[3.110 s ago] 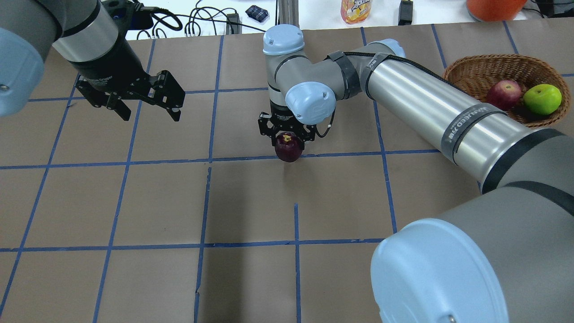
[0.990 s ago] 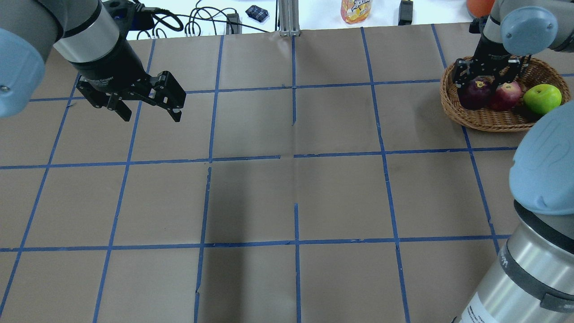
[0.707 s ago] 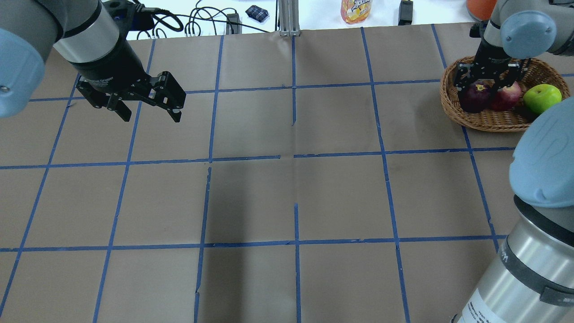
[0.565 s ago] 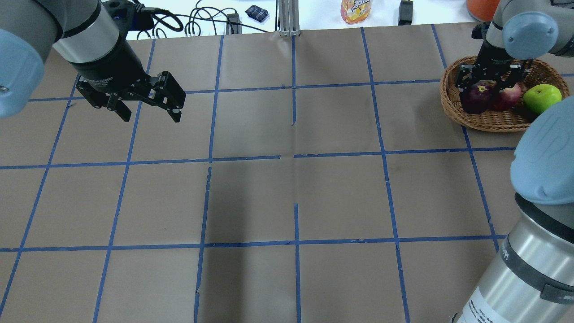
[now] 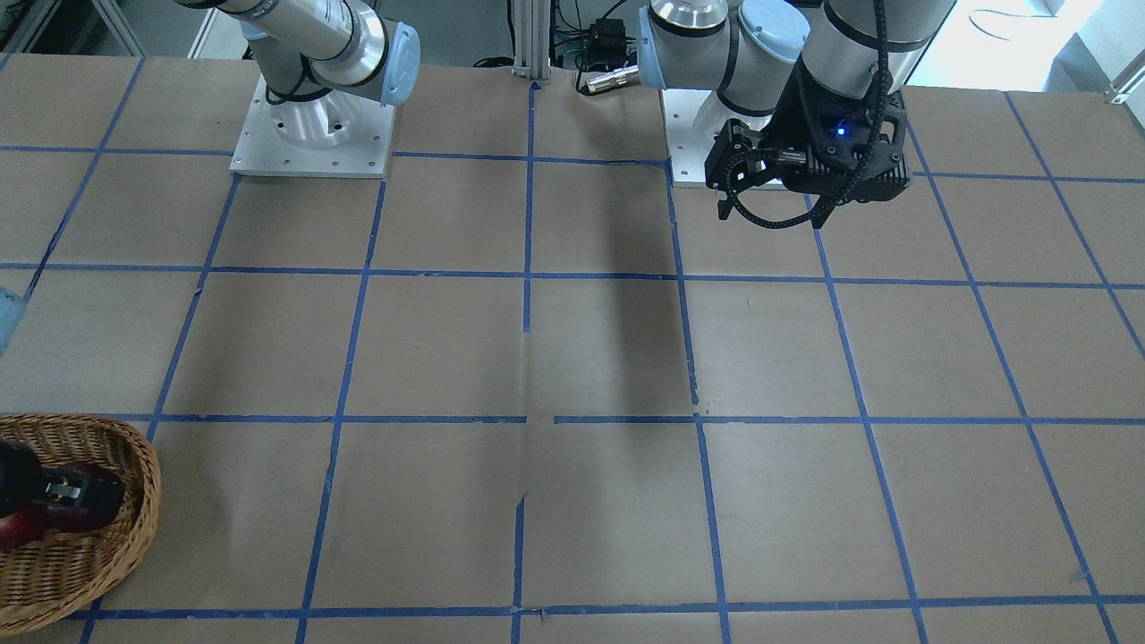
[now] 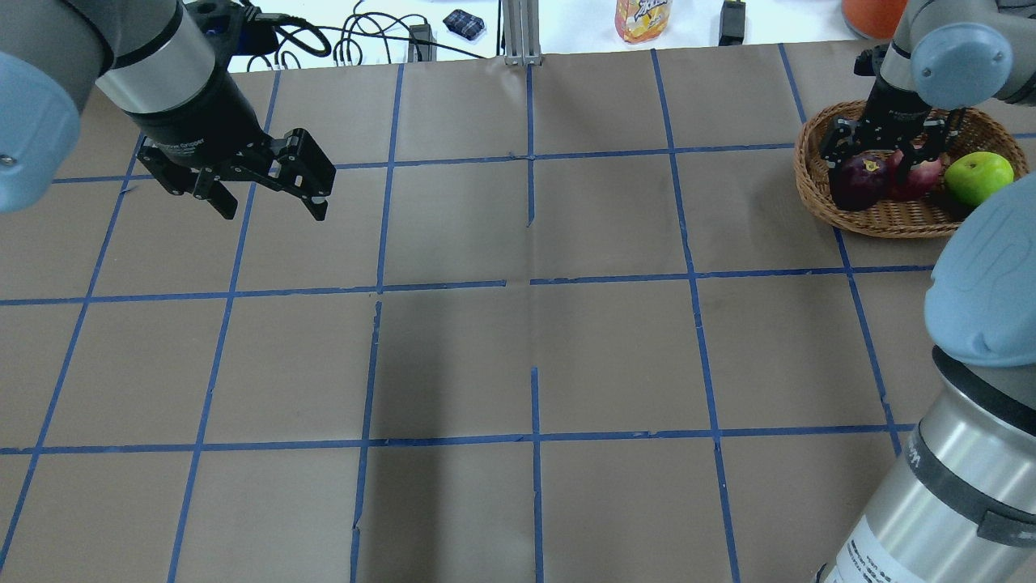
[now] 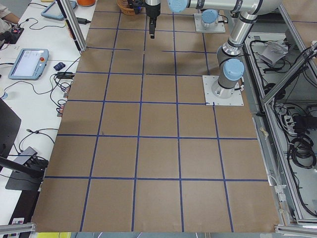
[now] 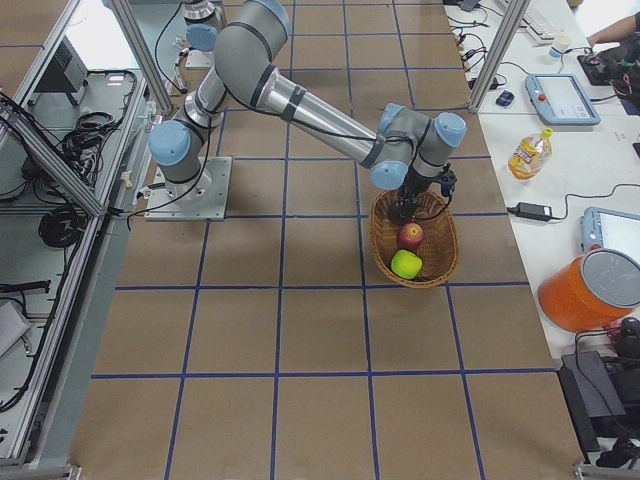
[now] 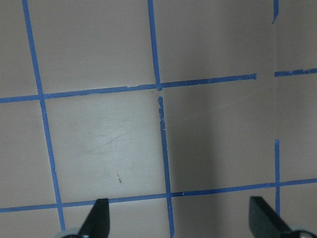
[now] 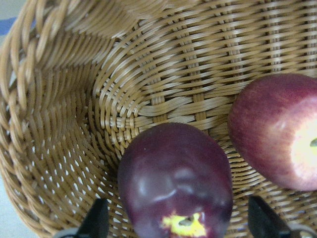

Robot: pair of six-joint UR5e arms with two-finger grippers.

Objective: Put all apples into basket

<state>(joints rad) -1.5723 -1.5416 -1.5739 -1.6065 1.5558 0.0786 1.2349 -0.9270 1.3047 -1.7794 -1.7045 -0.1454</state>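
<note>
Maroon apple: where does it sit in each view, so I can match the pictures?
Overhead exterior: maroon apple far right, in the basket, under the right end effector.
Right wrist-mounted: bottom centre, beside the red apple.
Exterior front-facing: lower-left edge, cannot tell behind the right end effector.
Exterior right: hidden by the arm.
Exterior left: too small to tell.
Left wrist-mounted: not in it.
Shared landmark: the basket.

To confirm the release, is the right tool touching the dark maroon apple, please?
Apart. In the right wrist view, basket weave shows between the dark maroon apple and each fingertip of the open right tool.
</note>
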